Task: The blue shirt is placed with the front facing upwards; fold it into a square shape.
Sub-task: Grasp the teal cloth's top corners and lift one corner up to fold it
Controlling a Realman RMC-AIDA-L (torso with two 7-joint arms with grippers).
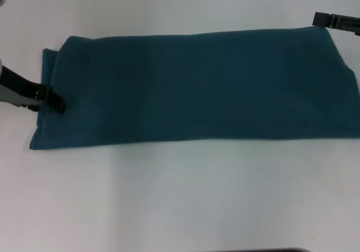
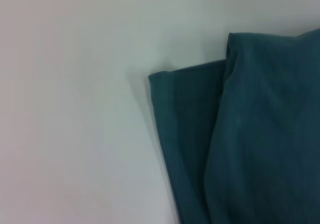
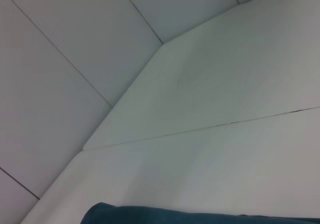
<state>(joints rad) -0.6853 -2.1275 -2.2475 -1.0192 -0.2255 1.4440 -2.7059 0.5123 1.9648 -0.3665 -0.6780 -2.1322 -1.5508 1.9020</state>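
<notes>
Lab-like robot workspace; bare white table [image 1: 180,196], pale panels [image 3: 60,59]

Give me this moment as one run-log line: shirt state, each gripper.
dark teal-blue cotton shirt: long folded band on white table, lettering hidden | left gripper: at shirt's left end | right gripper: by far right corner

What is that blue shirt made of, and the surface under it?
The blue shirt looks like soft, matte knit fabric, likely cotton: it lies limp, with rounded folded edges and no shine. The white table looks like a smooth, hard board, perhaps laminate, with a faint sheen; thin seams show in the right wrist view.
</notes>
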